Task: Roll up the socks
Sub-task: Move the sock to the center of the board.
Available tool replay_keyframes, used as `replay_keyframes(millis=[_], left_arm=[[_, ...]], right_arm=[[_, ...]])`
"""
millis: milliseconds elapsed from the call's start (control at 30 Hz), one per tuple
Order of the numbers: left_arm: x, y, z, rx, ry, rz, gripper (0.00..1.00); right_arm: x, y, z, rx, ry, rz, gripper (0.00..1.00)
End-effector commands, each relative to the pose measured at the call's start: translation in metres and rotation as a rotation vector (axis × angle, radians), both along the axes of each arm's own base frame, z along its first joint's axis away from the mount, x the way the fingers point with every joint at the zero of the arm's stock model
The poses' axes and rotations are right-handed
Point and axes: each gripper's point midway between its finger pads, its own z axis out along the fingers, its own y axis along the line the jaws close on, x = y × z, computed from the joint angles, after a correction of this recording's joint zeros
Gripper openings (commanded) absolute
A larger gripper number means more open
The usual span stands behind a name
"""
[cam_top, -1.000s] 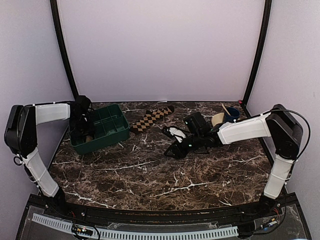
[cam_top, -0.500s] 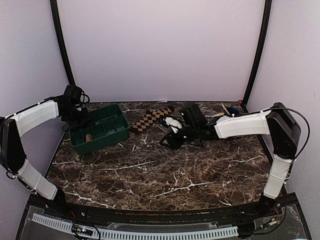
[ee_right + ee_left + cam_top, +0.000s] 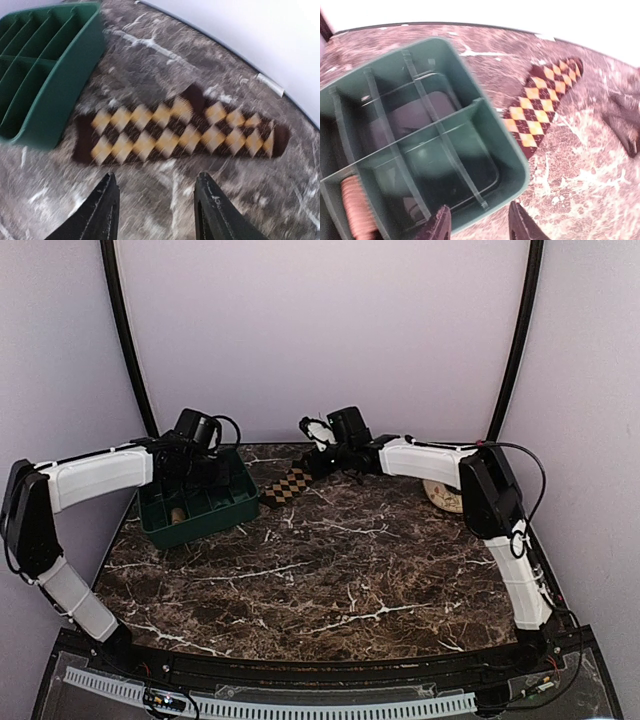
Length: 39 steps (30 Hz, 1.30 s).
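Right gripper (image 3: 156, 176): parted, empty, above checkered sock (image 3: 175, 132). Left gripper (image 3: 479, 207): parted, empty, over green tray (image 3: 460, 165); tan sock roll (image 3: 355, 205) inside partly cropped, blurred.

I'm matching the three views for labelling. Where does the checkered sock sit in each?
Top external: checkered sock at back centre, just right of the green tray.
Left wrist: upper right, beside the green tray's corner.
Right wrist: across the middle.
Shared landmark: green tray.
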Motion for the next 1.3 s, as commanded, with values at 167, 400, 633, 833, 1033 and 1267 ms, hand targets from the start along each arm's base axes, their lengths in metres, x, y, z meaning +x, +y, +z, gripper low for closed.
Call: replay_keyframes(millis=[167, 400, 633, 833, 1033, 1267], left_arm=[[0.032, -0.063, -0.020, 0.028, -0.070, -0.147, 0.42], [0.041, -0.087, -0.037, 0.036, -0.061, -0.186, 0.42], [0.037, -0.090, -0.041, 0.030, -0.050, -0.181, 0.42], [0.031, -0.086, -0.044, 0.032, -0.017, -0.168, 0.42], [0.023, -0.082, -0.052, 0.036, 0.030, -0.161, 0.43], [0.017, -0.079, -0.059, 0.047, 0.063, -0.160, 0.43]], right_arm=[[0.047, 0.033, -0.028, 0.000, -0.054, 0.068, 0.55], [0.047, 0.055, -0.050, 0.050, -0.035, 0.087, 0.65], [0.042, 0.064, -0.060, 0.022, -0.010, 0.079, 0.74], [0.031, 0.059, -0.075, 0.027, 0.127, 0.040, 0.70], [0.019, 0.050, -0.097, 0.032, 0.283, 0.000, 0.65], [0.016, 0.041, -0.109, 0.048, 0.383, -0.050, 0.57]])
